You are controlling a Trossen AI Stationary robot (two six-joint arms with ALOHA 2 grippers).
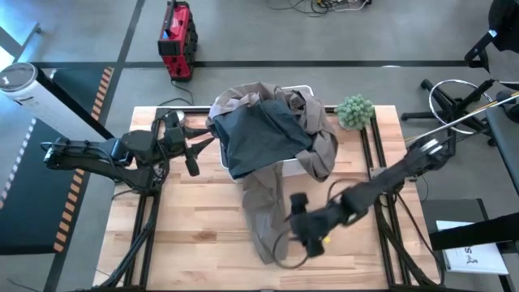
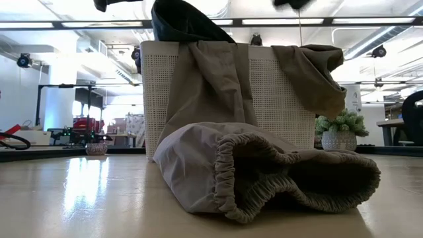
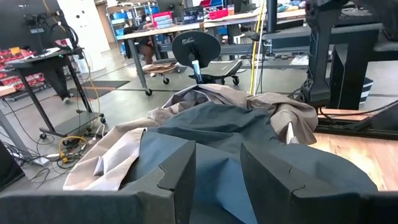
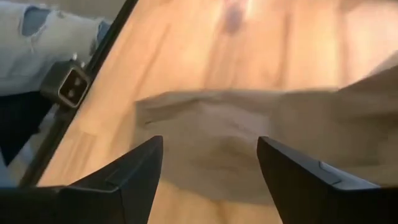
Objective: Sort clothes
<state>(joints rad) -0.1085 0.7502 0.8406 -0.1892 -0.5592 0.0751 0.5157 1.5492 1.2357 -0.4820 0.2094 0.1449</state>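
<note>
Taupe garment (image 1: 263,212) beneath right end effector (image 1: 298,231)

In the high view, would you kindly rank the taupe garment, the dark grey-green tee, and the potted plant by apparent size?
1. Taupe garment, largest
2. Dark grey-green tee
3. Potted plant, clearly smallest

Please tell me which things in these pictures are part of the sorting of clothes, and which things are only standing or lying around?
Part of the job:
- taupe garment, hanging from the bin down onto the table
- dark grey-green tee, draped over the bin
- right gripper, open beside the taupe garment
- left gripper, mostly closed at the tee

Only around:
- white bin
- potted plant
- red case on the floor
</note>
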